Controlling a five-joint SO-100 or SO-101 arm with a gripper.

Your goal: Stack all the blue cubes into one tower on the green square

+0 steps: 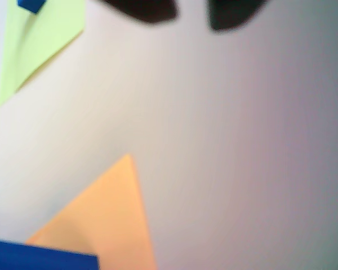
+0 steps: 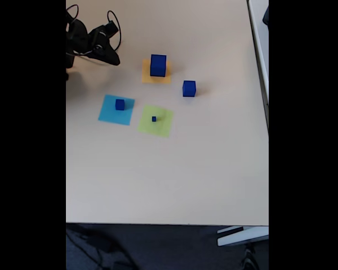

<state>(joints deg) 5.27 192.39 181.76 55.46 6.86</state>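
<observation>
In the fixed view we see the gripper [image 2: 110, 56] at the table's [image 2: 169, 180] upper left, well apart from every cube; whether its jaws are wide or narrow we cannot tell; a small blue cube [image 2: 120, 104] sits on the light-blue square [image 2: 108, 112]; the tiny cube [image 2: 154, 118] rests on the green square [image 2: 160, 126]; the largest cube [image 2: 158, 64] stands on the orange square [image 2: 149, 79]; a medium cube [image 2: 188, 88] lies on bare table, rightmost.
</observation>
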